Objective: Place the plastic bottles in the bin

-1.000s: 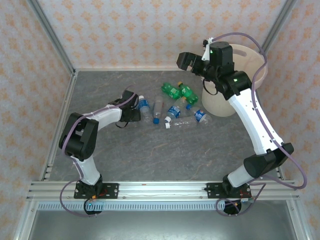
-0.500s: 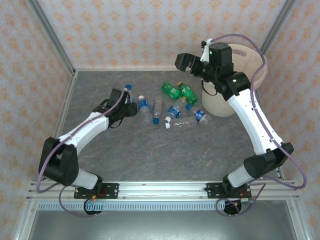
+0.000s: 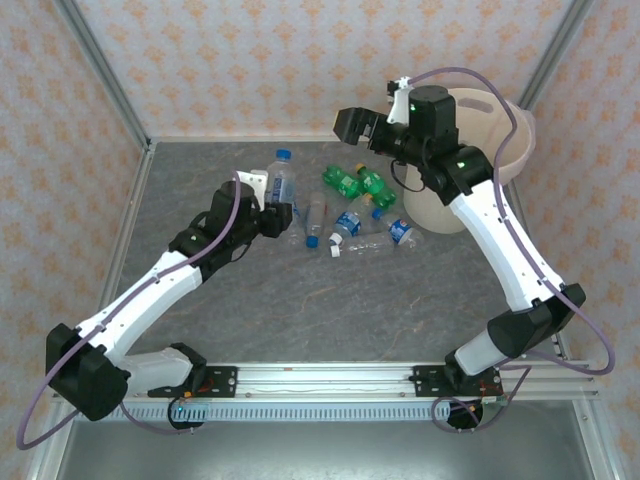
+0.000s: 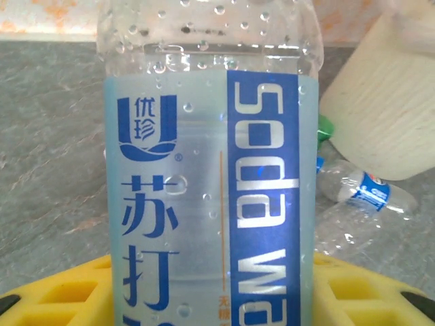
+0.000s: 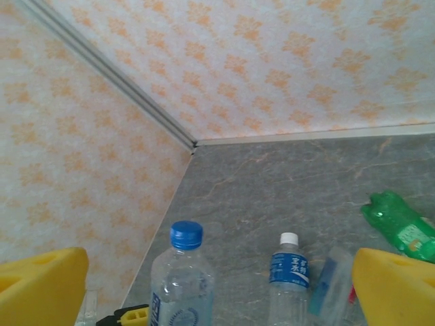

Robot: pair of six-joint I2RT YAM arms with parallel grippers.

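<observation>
left gripper [image 3: 272, 208] is clamping upright blue-capped bottle [image 3: 282, 178] toward table's [image 3: 350, 300] far edge | right gripper [image 3: 354, 126] is hovering beside bin [image 3: 440, 212], jaws wide apart

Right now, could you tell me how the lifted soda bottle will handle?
The bottle looks empty, only droplets inside, so probably light. Its clear plastic wall may dent under a squeeze. Round, it would likely roll if laid down.

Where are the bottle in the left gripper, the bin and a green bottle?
held bottle [image 3: 281, 180], top external view, on its labelled body.
bin [image 3: 434, 212], top external view, on its outer wall.
green bottle [image 3: 342, 181], top external view, on its middle.
</observation>
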